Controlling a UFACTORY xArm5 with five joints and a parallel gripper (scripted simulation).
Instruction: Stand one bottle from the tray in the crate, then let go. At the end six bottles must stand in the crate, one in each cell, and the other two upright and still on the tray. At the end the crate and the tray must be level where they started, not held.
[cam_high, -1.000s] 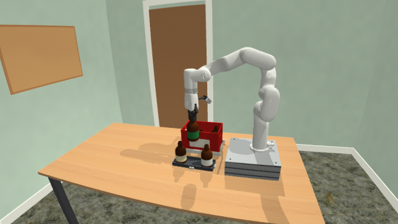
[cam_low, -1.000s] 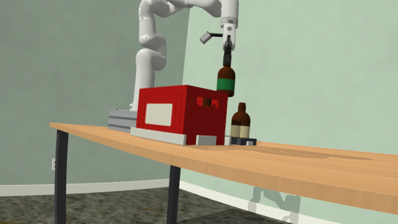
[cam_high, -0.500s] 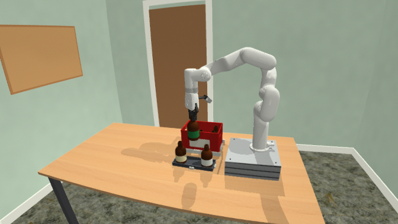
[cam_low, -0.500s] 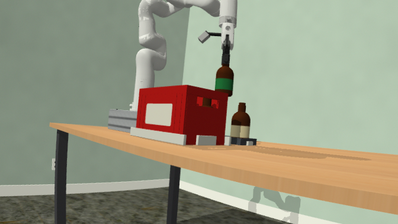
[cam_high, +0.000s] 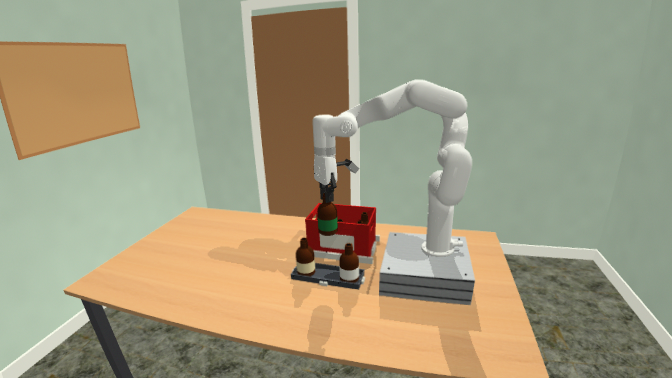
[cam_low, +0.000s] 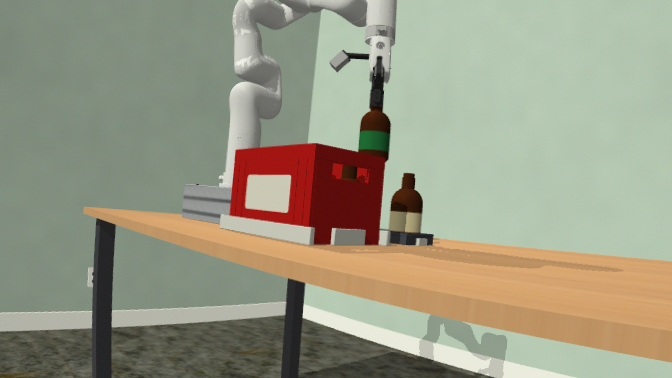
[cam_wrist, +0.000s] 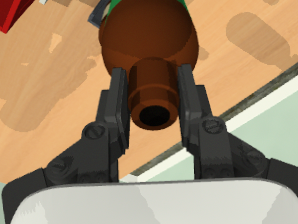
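Observation:
My gripper (cam_high: 327, 197) (cam_low: 376, 101) (cam_wrist: 152, 84) is shut on the neck of a brown bottle with a green label (cam_high: 327, 221) (cam_low: 374, 134) (cam_wrist: 148, 26). The bottle hangs upright in the air, its base about level with the rim of the red crate (cam_high: 342, 233) (cam_low: 305, 192), at the crate's side facing the tray. Two brown bottles with cream labels (cam_high: 305, 257) (cam_high: 349, 263) (cam_low: 406, 210) stand upright on the dark tray (cam_high: 326, 275) (cam_low: 411, 238) in front of the crate. Other bottle necks (cam_high: 364, 218) show inside the crate; how many cells are filled is hidden.
The arm's grey base block (cam_high: 426, 270) (cam_low: 205, 202) stands beside the crate. Light grey blocks (cam_low: 267, 229) (cam_low: 348, 236) lie against the crate's foot. The wooden table (cam_high: 200, 280) (cam_low: 500, 280) stretches to the left of the tray.

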